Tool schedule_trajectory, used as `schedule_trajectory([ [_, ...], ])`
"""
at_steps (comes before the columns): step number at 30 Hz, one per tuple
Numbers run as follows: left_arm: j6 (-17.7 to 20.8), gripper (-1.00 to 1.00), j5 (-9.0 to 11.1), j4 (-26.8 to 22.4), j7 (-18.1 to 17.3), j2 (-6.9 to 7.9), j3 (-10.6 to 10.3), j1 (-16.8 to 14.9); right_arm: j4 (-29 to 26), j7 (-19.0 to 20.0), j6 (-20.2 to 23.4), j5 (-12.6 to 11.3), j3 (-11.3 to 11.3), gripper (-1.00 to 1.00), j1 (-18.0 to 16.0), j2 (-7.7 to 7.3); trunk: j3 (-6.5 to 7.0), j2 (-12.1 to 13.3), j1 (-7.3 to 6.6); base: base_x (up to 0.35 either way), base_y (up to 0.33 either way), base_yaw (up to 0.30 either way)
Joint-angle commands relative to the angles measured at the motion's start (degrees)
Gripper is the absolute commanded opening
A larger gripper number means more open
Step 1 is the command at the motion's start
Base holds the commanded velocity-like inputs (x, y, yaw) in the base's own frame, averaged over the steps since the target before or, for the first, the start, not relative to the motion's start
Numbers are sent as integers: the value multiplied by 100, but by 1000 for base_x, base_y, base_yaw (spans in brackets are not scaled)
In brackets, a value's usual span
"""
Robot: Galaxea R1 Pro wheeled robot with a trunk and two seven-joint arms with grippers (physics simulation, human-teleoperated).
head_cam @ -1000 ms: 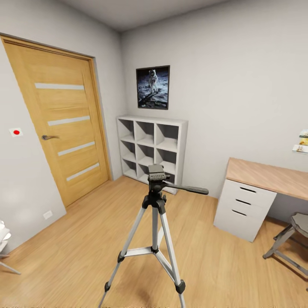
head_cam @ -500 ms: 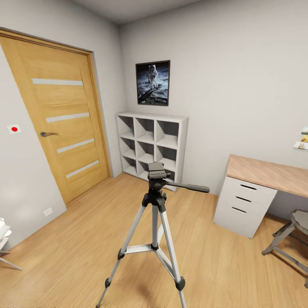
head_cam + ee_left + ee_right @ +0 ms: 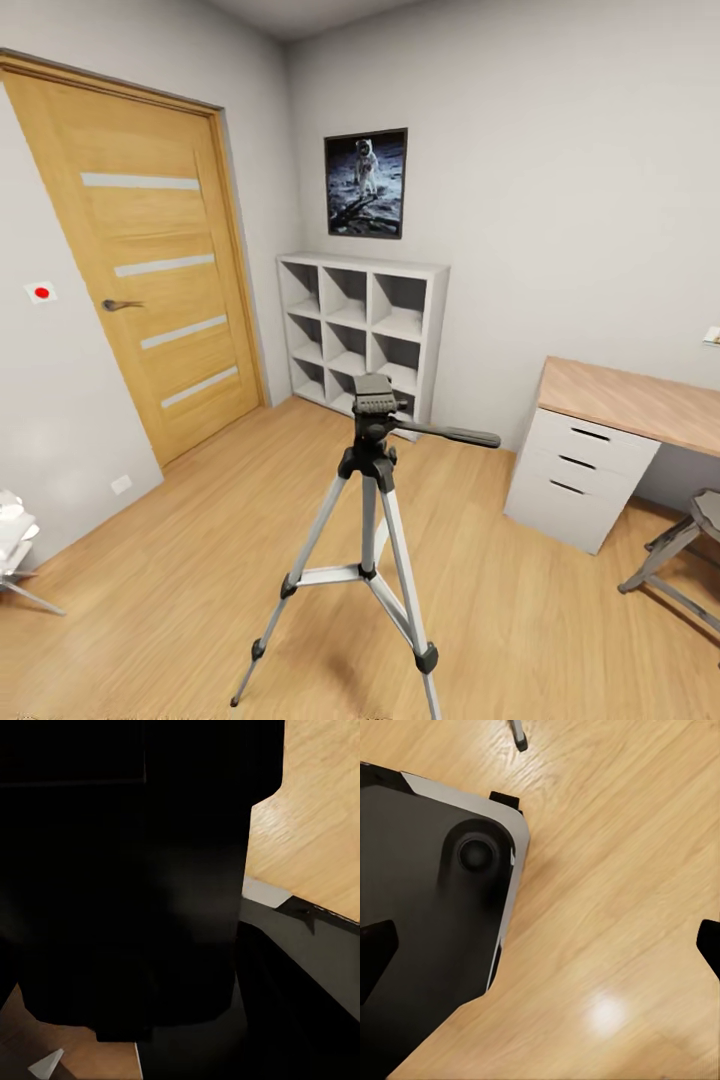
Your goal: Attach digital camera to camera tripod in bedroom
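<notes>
The camera tripod (image 3: 368,470) stands on the wood plank floor in the middle of the head view, silver legs spread. Its dark grey flat head (image 3: 375,392) is bare, and the long black pan handle (image 3: 455,436) points right. The digital camera is out of view. In the left wrist view a large black mass (image 3: 127,885) sits close to the lens, and I cannot tell what it is. In the right wrist view my right gripper (image 3: 544,949) is open over bare floor, a dark fingertip at each side edge.
A wood door (image 3: 150,270) is at the left and a white cube shelf (image 3: 360,335) stands against the back wall. A desk with white drawers (image 3: 590,470) and a chair (image 3: 690,550) are at the right. My own dark base (image 3: 435,930) lies beside the right gripper.
The whole head picture has shifted a little, so the camera has moved. The tripod stands as before.
</notes>
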Motion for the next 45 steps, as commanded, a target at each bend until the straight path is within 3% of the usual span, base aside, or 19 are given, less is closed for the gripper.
schedule_trajectory([
  [1,-11,-100,29,-10,19,-2,-43,-5,13,-1,-26,46,-49,100,-7,-3,-21,-13,3,0,0,157],
  [16,-47,-100,17,-33,22,-7,-37,-5,13,-1,-33,31,-59,100,-7,-3,-139,-13,3,0,0,173],
  [45,-47,-100,35,-39,22,-12,-19,-5,13,-8,-61,19,-66,100,-7,-20,-408,-13,3,0,0,9],
])
